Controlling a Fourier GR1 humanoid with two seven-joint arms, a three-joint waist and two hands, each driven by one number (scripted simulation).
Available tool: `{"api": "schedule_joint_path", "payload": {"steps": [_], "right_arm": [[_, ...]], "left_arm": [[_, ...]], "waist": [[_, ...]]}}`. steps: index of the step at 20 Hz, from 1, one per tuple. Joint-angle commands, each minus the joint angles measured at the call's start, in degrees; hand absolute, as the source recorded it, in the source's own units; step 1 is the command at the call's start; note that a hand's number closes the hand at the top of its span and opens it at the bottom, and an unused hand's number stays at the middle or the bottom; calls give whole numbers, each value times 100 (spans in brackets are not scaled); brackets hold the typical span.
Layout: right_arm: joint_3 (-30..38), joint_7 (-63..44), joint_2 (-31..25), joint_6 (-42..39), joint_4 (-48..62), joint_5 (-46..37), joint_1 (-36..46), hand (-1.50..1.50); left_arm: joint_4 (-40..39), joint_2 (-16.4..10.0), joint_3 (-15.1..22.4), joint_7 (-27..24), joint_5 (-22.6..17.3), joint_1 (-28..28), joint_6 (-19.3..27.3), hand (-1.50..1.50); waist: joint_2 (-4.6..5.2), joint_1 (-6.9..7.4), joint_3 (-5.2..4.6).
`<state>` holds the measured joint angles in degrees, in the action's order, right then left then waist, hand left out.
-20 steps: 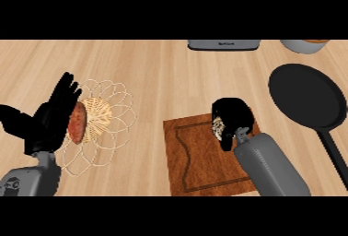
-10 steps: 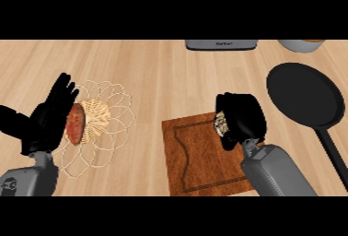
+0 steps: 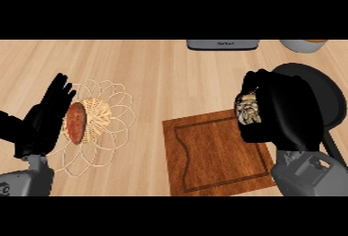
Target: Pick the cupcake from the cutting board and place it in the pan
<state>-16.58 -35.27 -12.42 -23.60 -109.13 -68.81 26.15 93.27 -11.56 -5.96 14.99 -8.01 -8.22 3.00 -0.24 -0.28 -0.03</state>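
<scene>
Right hand (image 3: 289, 115), black and glossy, is curled round the cupcake (image 3: 248, 110), whose pale, dark-streaked frosting shows between thumb and fingers. It hangs over the upper right corner of the cutting board (image 3: 211, 161), a dark wooden rectangle with a groove running just inside its rim. The board's face is bare. Right of the board lies the pan (image 3: 329, 97), round, flat and matt black; the hand covers its left part, and its handle runs down past the board's right edge. Pale wooden counter (image 3: 156, 73) lies open above and left of the board. Well left of the board sits a wire basket (image 3: 115, 115) of looped petals with a woven centre, holding a red-brown rounded item (image 3: 76, 122). At the basket's left edge the left hand (image 3: 44, 122) rests, fingers straight and up.
</scene>
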Motion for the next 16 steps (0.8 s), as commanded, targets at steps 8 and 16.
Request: {"api": "schedule_joint_path", "payload": {"steps": [8,16], "right_arm": [[1798,687,-414,936,917,331,326,150],[3350,2361,-1339,1881,2683,1286,447,150]], "left_arm": [[-73,154,138,46,211,-138,74,0],[186,123,92,239,170,-133,71,0]], "waist": [[39,57,5],[41,91,9]]}}
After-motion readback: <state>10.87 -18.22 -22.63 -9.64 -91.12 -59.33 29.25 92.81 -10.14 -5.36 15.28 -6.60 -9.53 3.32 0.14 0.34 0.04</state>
